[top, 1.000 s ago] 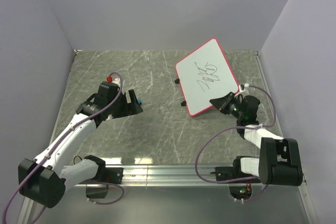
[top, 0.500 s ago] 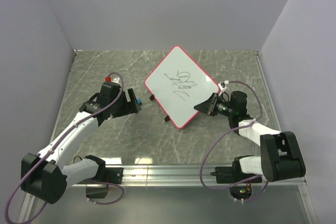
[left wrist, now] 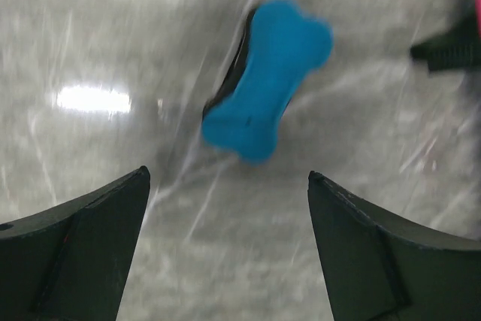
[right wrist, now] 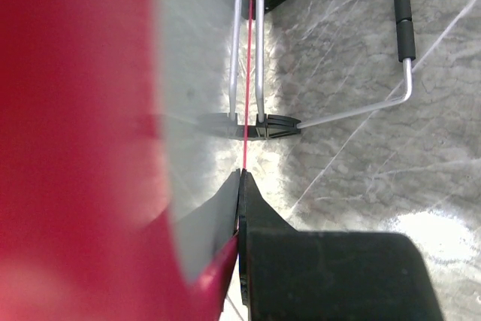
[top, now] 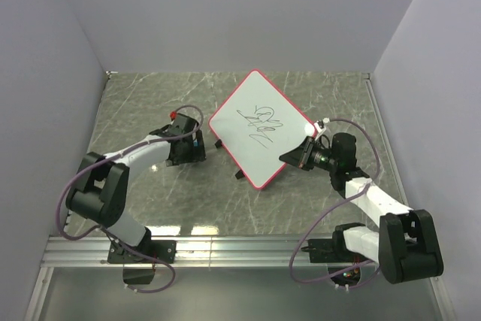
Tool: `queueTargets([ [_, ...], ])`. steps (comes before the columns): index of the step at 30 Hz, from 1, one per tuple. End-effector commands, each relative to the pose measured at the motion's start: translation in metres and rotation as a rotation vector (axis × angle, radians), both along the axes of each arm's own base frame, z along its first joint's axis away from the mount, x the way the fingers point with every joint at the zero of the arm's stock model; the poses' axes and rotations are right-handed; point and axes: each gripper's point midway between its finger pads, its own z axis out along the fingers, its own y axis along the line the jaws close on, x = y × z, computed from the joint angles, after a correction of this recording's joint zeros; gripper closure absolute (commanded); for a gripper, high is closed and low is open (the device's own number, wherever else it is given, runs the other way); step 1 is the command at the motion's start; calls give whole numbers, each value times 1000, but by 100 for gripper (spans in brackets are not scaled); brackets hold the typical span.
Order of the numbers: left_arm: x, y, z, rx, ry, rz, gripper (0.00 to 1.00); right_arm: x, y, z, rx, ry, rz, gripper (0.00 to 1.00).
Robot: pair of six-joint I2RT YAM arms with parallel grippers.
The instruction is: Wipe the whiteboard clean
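Observation:
The whiteboard (top: 259,129), white with a pink-red frame and black marker scribbles (top: 259,120), stands tilted at mid-table. My right gripper (top: 297,157) is shut on its lower right edge. In the right wrist view the frame (right wrist: 75,148) fills the left side and the jaws (right wrist: 240,178) are pinched together on the edge. My left gripper (top: 197,146) is low over the table, left of the board, and open. In the left wrist view (left wrist: 225,178) a small blue bone-shaped eraser (left wrist: 267,80) lies free on the table ahead of the fingers.
A black foot of the board (left wrist: 443,46) lies right of the eraser. The board's wire stand (right wrist: 406,35) and black feet (right wrist: 263,125) rest on the grey marble table (top: 150,103). Walls close in the left, back and right sides.
The right gripper swung the board left and turned it. The left arm dropped low toward the table; the blue eraser, earlier well below its jaws, still lies free ahead of open fingers.

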Motion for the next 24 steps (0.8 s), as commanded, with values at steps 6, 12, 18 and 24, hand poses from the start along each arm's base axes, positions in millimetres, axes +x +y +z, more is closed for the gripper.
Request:
queueTargets([
  [6,80,-29,41,17,-245,-154,11,0,-1,27,-18,-46,-2,100],
  [12,88,-41,11,33,-132,-240,23,-1,-2,16,-35,16,-6,100],
  [18,77,-32,16,34,-149,-210,23,4,-4,20,-61,27,-3,100],
  [24,72,-30,44,14,-193,-228,20,5,-4,18,-47,51,-27,100],
])
